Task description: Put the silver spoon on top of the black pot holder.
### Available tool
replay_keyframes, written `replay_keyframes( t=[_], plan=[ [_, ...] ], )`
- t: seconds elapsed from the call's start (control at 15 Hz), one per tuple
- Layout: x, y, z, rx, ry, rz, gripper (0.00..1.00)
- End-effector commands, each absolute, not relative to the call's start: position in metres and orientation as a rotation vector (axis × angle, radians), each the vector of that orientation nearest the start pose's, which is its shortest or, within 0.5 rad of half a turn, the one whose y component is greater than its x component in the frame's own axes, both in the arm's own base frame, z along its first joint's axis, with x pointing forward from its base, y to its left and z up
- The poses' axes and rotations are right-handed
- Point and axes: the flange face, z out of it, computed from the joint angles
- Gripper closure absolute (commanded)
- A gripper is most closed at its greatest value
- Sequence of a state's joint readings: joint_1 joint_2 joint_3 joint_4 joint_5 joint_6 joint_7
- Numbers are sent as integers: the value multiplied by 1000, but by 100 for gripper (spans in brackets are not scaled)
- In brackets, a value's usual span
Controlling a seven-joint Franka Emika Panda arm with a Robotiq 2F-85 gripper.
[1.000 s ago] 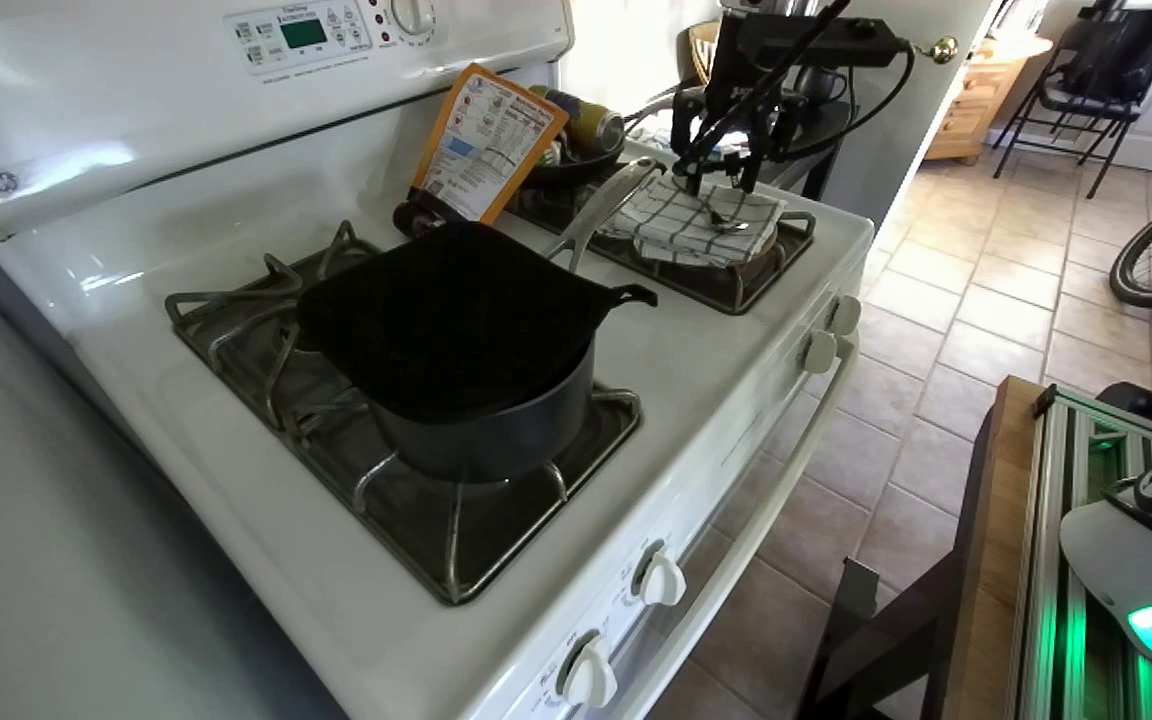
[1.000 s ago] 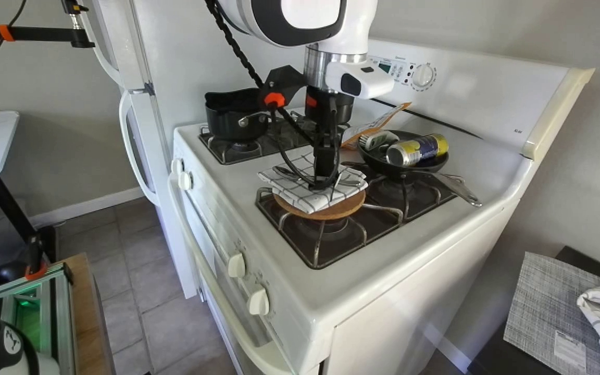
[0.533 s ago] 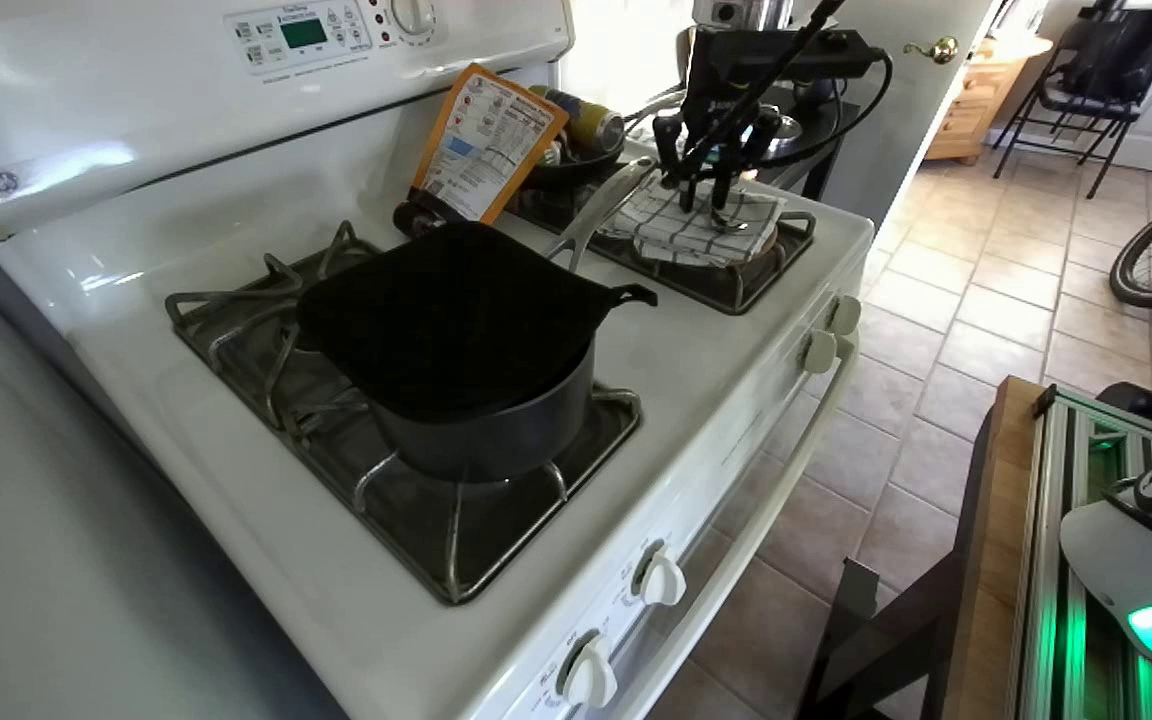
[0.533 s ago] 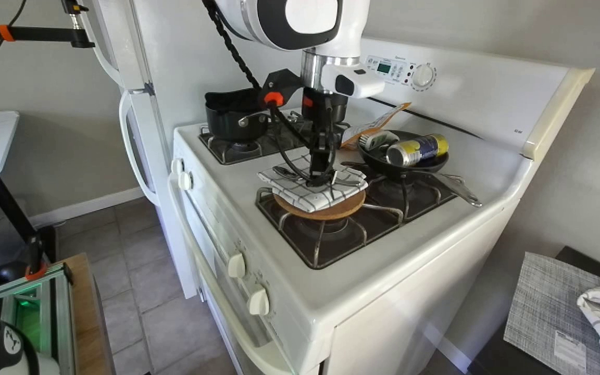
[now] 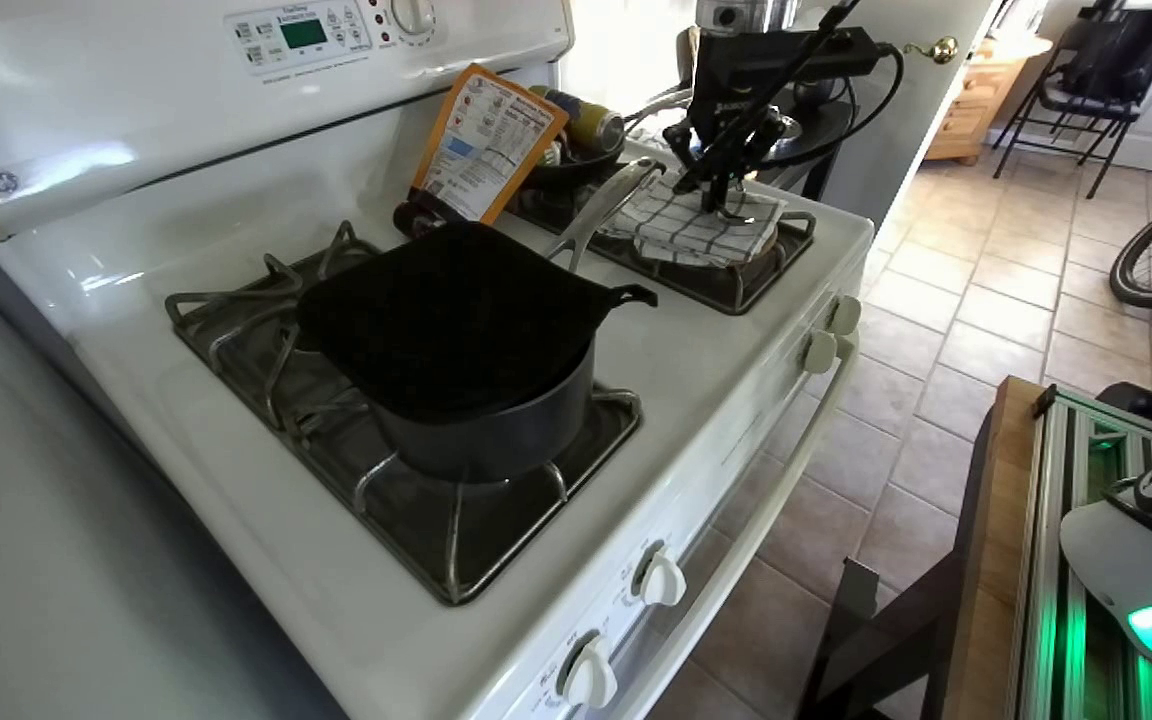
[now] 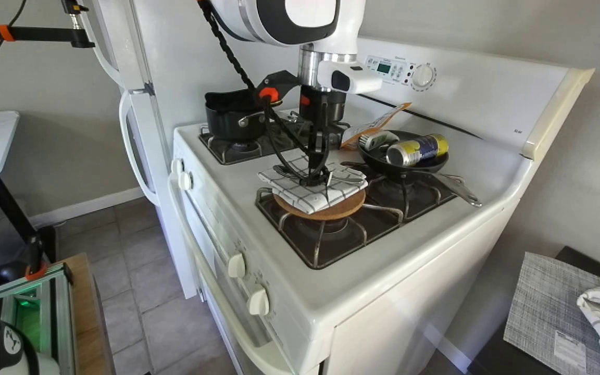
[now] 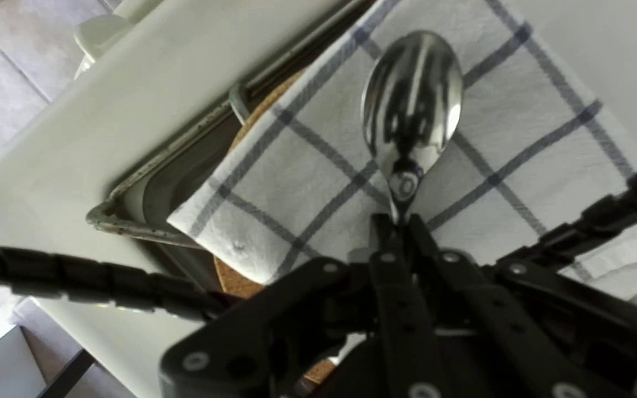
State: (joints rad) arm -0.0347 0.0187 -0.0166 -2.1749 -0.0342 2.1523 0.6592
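The silver spoon [image 7: 415, 94] lies on a white checkered cloth, its shiny bowl pointing away from the wrist camera. My gripper [image 7: 400, 221] is shut on the spoon at its thin neck, one fingertip on either side. The rest of the handle is hidden by the fingers in the wrist view. In both exterior views the gripper [image 5: 714, 207] points straight down at the folded cloth. The black pot holder [image 5: 456, 310] rests over the top of a dark pot at the opposite end of the stove, its pointed tab sticking out toward the stove front.
The cloth [image 6: 305, 195] sits on a round cork trivet [image 6: 339, 209] over a burner grate. Behind stands a skillet [image 6: 367, 161] holding a can [image 6: 417, 150]. An orange pouch [image 5: 491, 140] leans near the pot [image 5: 496, 440], whose metal handle [image 5: 601, 205] slants toward the cloth.
The fingers have come together, from wide apart to shut around the spoon's neck. My gripper has shifted slightly toward the fridge side. The spoon and pot holder look unmoved.
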Motion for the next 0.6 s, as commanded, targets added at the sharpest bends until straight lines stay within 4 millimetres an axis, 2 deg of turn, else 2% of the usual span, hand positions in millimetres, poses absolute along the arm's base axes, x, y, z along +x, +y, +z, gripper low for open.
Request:
replay_keyframes(
  t=[0.0,0.27,0.53],
  plan=[
    [512,-28,414,-3022,1074,-6,98],
    [503,-7,453,-3056,931,-50,98],
    [493,39,496,-3133,652,-124,98]
  ],
)
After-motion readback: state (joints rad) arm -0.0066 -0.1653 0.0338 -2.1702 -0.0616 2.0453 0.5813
